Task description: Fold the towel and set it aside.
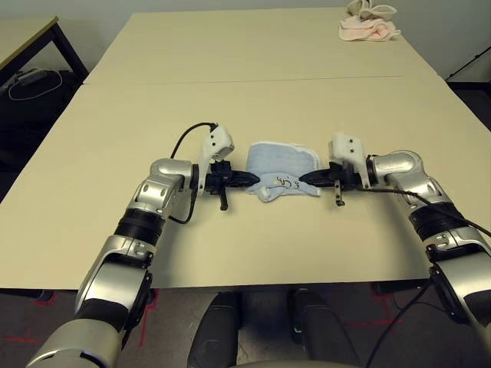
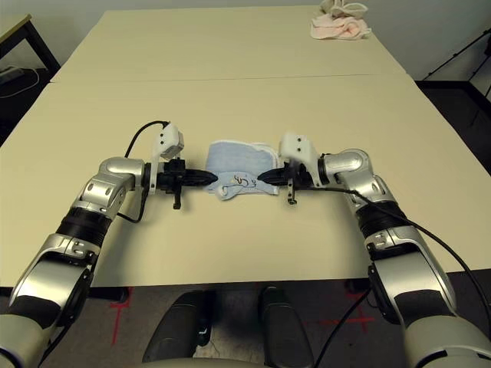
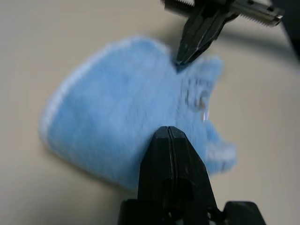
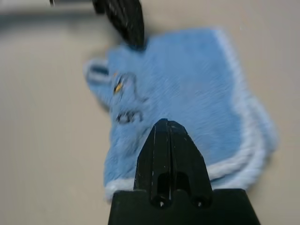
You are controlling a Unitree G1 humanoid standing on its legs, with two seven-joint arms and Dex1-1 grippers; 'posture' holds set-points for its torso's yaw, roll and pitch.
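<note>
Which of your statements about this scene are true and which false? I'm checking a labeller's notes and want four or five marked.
1. The left gripper is at the towel. True.
2. The right gripper's fingers stand wide open. False: the right gripper is shut.
3. The towel is light blue with white edging. True.
4. The pink cloth lies between the two grippers. False: the pink cloth lies at the table's far edge, on the right.
5. The towel is hanging in the air. False: it lies on the table.
</note>
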